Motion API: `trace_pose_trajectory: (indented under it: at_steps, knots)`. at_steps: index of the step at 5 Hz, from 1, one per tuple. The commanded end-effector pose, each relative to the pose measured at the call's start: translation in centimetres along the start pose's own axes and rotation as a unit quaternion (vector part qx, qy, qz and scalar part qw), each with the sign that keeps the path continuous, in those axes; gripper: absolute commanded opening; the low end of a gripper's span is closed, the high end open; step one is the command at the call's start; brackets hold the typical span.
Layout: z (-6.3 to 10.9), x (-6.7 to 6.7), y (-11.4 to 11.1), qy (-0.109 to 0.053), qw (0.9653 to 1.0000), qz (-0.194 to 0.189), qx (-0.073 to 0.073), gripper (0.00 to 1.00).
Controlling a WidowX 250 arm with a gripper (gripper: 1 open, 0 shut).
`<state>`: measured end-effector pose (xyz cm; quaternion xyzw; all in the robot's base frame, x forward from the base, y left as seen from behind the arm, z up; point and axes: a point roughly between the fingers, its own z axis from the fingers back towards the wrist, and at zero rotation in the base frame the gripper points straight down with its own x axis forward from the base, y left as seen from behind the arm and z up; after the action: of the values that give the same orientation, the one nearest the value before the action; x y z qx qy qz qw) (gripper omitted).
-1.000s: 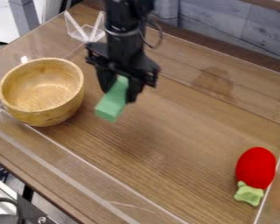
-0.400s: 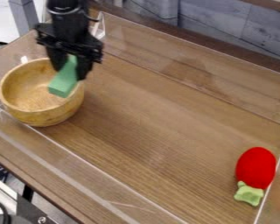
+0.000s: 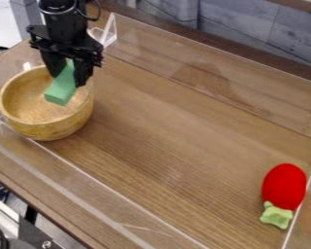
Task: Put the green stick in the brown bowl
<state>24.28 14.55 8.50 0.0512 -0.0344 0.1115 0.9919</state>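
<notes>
The pincer (image 3: 67,64) is over the bowl (image 3: 46,102), pointing down, closed on the upper end of the green stick (image 3: 61,86); the stick hangs tilted from it, its lower end toward the left of the view, and in the picture it lies within the outline of the bowl's opening; whether that lower end touches the inside of the bowl, I cannot tell. The bowl is round, light brown and wooden, with a thick rim, and sits on the wooden counter (image 3: 171,126) at the left side of the view; the dark arm (image 3: 65,14) reaches in from the top, above the bowl's far side. Well apart from them, near the right edge of the view, a red strawberry toy (image 3: 284,184) lies on the counter, its pale green leafy stem (image 3: 275,216) toward the bottom of the view.
</notes>
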Motion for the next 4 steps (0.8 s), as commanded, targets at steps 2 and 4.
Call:
trace_pose_trajectory:
  at_steps: [2, 4]
  knots:
    - [0.7, 1.0, 1.7, -0.014, 0.9998, 0.013, 0.002, 0.0]
    - [0.2, 1.1, 2.7, -0.005, 0.9996, 0.028, -0.005, 0.0]
